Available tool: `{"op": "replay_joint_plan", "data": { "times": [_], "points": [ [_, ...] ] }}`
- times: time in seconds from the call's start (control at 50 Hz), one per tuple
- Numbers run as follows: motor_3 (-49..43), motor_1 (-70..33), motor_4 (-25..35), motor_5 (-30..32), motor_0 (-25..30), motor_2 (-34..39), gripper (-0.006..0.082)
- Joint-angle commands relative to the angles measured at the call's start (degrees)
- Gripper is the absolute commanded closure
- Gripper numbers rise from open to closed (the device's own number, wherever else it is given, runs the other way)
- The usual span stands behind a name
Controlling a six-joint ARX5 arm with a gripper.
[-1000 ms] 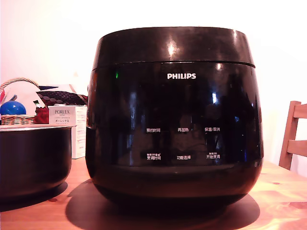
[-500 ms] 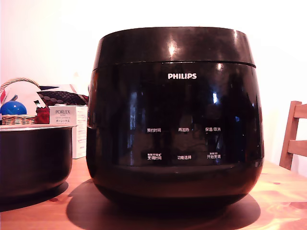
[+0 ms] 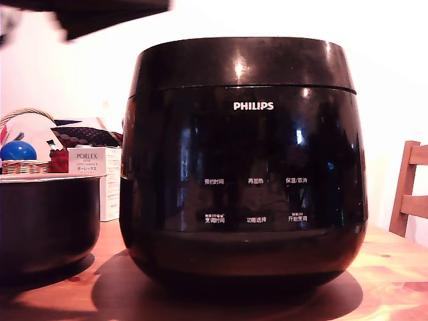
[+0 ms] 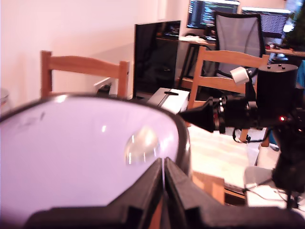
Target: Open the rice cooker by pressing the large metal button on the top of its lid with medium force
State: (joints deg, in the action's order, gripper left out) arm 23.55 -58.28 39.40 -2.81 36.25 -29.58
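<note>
1. the rice cooker (image 3: 244,160) stands in the middle of the wooden surface (image 3: 394,281), a glossy black rounded body filling most of the exterior view.
2. on its front, white letters read "philips" (image 3: 253,105); below that sit two rows of three small white chinese labels, too small for me to read.
3. the lid (image 3: 241,63) is the low black domed section on top, closed, with a thin seam running between it and the body.
4. in the wrist view the lid's top shows as a pale, glaring dome with a round raised button (image 4: 140,142) near its edge — it looks shiny, its detail washed out.
5. my gripper (image 4: 164,183) hangs just above the lid's rim, the jaws pressed together with only a hairline gap and nothing between them; the tips are near the button but i cannot tell that they touch it.
6. a dark blurred shape (image 3: 100,13) at the top of the exterior view's left is part of my arm.
7. at the exterior view's left a smaller dark bare pot (image 3: 47,224) sits near the cooker, and behind it a white box (image 3: 93,180) printed "porlex" — with smaller lines i cannot read.
8. a blue ball (image 3: 18,151) rests in a wicker basket (image 3: 23,166) behind the pot.
9. a wooden chair (image 3: 409,194) stands at the exterior view's right.
</note>
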Motion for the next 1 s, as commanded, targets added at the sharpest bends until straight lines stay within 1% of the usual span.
{"op": "replay_joint_plan", "data": {
  "times": [0.0, 0.04, 0.06, 0.1, 0.12, 0.16, 0.24, 0.44, 0.46, 0.58, 0.86, 0.98],
  "points": [
    [1.5, -1.7, -0.1, 0.5, 1.0, -1.2, 0.0786],
    [1.8, -2.9, -0.5, 0.5, 1.7, -2.1, 0.0786],
    [1.9, -3.4, -0.9, 1.8, 2.0, -2.5, 0.0786],
    [1.9, -4.5, -1.7, 1.8, 2.7, -3.5, 0.0786],
    [1.8, -5.1, -2.0, 3.0, 3.0, -3.9, 0.0786],
    [1.8, -6.2, -2.7, 3.0, 3.6, -4.8, 0.0786],
    [1.9, -8.3, -3.8, 4.9, 4.4, -6.3, 0.0786],
    [1.8, -13.3, -5.5, 4.9, 6.3, -10.0, 0.0786],
    [1.8, -13.7, -5.5, 5.9, 6.4, -10.3, 0.0786],
    [1.6, -15.5, -6.8, 6.3, 7.1, -10.8, 0.0786],
    [-6.2, -15.7, -10.3, 8.5, 7.2, -10.8, 0.0786],
    [-9.1, -15.7, -10.7, 9.4, 7.2, -10.8, 0.0787]
  ]
}}
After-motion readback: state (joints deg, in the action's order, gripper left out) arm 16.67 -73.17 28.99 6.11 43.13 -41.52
